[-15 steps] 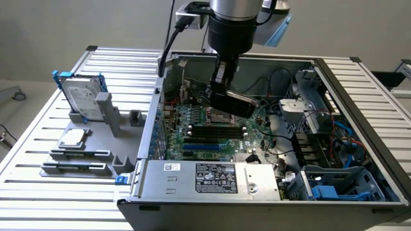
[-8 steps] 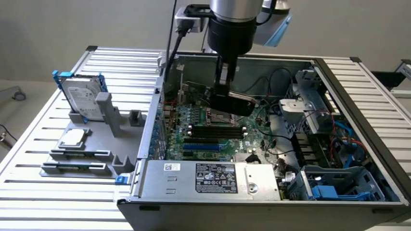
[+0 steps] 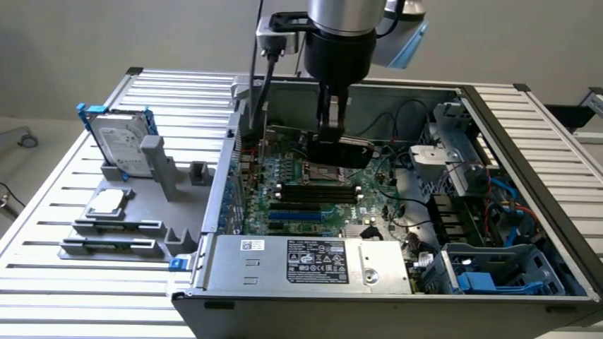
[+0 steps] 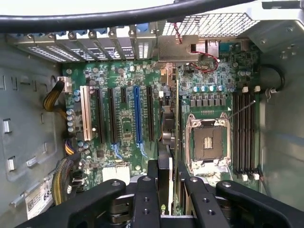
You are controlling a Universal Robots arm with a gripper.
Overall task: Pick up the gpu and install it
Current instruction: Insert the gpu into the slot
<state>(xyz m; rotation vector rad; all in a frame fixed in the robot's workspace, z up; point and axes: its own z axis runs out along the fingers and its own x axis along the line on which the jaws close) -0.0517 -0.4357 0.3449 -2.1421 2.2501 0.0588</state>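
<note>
A robotics lab bench. A slatted aluminium table [image 3: 85,289] carries an open computer case [image 3: 282,314] and a grey parts fixture [image 3: 158,166]; the arm's gripper [image 3: 330,141] holds the gpu [image 3: 347,154] inside.

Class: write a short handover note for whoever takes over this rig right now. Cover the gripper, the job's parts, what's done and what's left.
Gripper: shut on the gpu, inside the open computer case.
Gpu: held on edge above the motherboard, between the expansion slots and the processor socket.
Done: gpu picked up and in the case.
Left: it does not look seated in a slot yet.
</note>
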